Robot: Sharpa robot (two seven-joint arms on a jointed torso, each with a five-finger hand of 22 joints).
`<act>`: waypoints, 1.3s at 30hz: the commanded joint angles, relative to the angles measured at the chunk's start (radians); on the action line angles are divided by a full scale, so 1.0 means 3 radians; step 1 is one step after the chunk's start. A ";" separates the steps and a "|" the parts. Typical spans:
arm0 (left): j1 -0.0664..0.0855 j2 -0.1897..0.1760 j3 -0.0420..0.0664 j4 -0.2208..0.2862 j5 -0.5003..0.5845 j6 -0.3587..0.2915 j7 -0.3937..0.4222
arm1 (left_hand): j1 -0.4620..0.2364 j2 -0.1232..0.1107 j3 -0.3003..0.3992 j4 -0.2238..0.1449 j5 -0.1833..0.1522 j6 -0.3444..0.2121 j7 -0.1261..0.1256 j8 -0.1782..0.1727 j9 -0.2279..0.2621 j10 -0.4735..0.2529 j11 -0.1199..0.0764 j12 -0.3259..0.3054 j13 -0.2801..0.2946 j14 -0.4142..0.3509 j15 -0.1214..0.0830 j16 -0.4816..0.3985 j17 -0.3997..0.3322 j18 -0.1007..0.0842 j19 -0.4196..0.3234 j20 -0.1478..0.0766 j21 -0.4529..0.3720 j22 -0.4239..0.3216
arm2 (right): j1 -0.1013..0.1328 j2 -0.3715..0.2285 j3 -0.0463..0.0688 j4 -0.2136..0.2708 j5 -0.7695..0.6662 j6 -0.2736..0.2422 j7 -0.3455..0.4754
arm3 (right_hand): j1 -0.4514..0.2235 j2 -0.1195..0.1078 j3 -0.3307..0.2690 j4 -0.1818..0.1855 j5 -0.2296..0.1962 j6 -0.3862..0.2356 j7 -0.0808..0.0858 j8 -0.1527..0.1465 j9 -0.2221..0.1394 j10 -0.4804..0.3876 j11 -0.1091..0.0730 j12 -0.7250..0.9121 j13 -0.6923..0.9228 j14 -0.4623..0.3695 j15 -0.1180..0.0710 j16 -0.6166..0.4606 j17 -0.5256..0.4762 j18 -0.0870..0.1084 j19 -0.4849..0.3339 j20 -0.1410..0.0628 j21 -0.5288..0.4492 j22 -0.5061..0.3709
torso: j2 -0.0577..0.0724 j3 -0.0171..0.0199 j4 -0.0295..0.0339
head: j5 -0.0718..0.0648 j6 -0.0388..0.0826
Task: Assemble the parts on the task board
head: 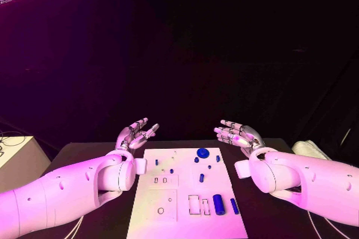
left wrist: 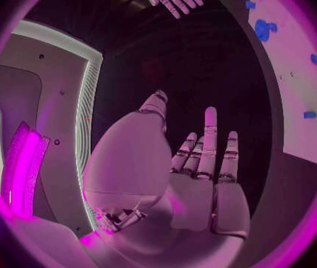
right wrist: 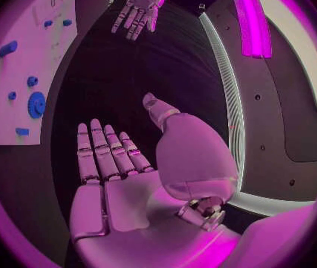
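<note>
A flat white rectangular task board (head: 187, 218) is seen lying in the middle of the dark matte surface (head: 90, 151), its long side running away from the robot. Small blue parts are scattered over it: a round gear-like disc (head: 203, 153) near the far edge, a thick smooth cylinder (head: 218, 204) and a thinner rod (head: 234, 206) lying side by side near the right edge, and a short peg (head: 201, 178) about the middle. Pale rectangular cut-outs (head: 199, 205) are seen just beside the thick cylinder, and an oval hole (head: 161, 210) is set on the board's left half.

The left hand (head: 136, 134) is held up in the air beyond the board's far left corner, apart from the board, its silvery jointed fingers spread and nothing held in them. In the left wrist view the same hand (left wrist: 195, 167) is shown with straight, slightly parted fingers and a smooth rounded palm shell.

The right hand (head: 238, 135) is raised beyond the far right corner, likewise clear of the board, fingers fanned apart and empty. In the right wrist view the hand (right wrist: 128, 167) is seen flat and outstretched, with the board (right wrist: 50, 59) and its blue disc (right wrist: 36, 105) to one side.
</note>
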 commanded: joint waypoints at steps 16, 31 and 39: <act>0.0047 -0.0420 0.0075 0.0454 -0.0319 0.0474 0.0017 | 0.0450 0.0091 0.0169 0.0023 0.0025 0.1608 0.0202 0.0447 0.0248 0.2308 0.0095 0.0342 0.0150 0.1011 -0.0002 0.0739 0.0386 0.0178 0.1822 -0.0167 0.0769 0.0308 | 0.0212 -0.0017 0.0004 -0.0248 -0.2520 0.0296 -0.0461 | 0.0574 -0.0127 0.0351 -0.0252 0.0028 0.1679 0.0174 0.0344 0.0183 0.1684 -0.0270 0.0092 0.0053 0.1649 -0.0371 0.0436 0.0251 0.0220 0.1707 -0.0250 0.0594 0.0203 | 0.0227 0.0011 0.0021 | -0.0020 -0.0055; 0.0075 -0.0792 0.0107 0.1078 -0.0668 0.0788 -0.0179 | 0.0435 -0.0255 0.0898 0.0013 0.0019 0.1849 0.0103 0.0525 0.0547 0.2858 -0.0041 0.0182 0.0158 0.1221 -0.0146 0.0955 0.1106 0.0162 0.1846 -0.0451 0.2766 0.1670 | 0.0381 0.0138 0.0024 -0.0346 -0.4435 0.0713 -0.1371 | 0.0444 -0.0396 0.0642 -0.0196 0.0026 0.1994 -0.0019 0.0354 0.0417 0.2234 -0.0537 0.0056 0.0089 0.2761 -0.0731 0.3453 0.3001 -0.0009 0.2812 -0.0659 0.3391 0.2769 | 0.0424 0.0032 0.0089 | -0.0091 -0.0034; 0.0078 -0.0903 0.0115 0.1320 -0.0674 0.0870 -0.0241 | 0.0378 -0.0288 0.0970 0.0013 0.0015 0.1826 0.0100 0.0520 0.0587 0.2857 -0.0038 0.0179 0.0177 0.1403 -0.0152 0.1024 0.1416 0.0169 0.1809 -0.0448 0.3006 0.1833 | 0.0394 0.0330 0.0021 -0.0452 -0.4896 0.0854 -0.1660 | 0.0392 -0.0508 0.0725 -0.0142 0.0024 0.1941 -0.0030 0.0359 0.0534 0.2095 -0.0506 0.0051 0.0088 0.2795 -0.0705 0.4183 0.3715 -0.0141 0.3025 -0.0617 0.4141 0.3727 | 0.0515 0.0035 0.0121 | -0.0149 -0.0023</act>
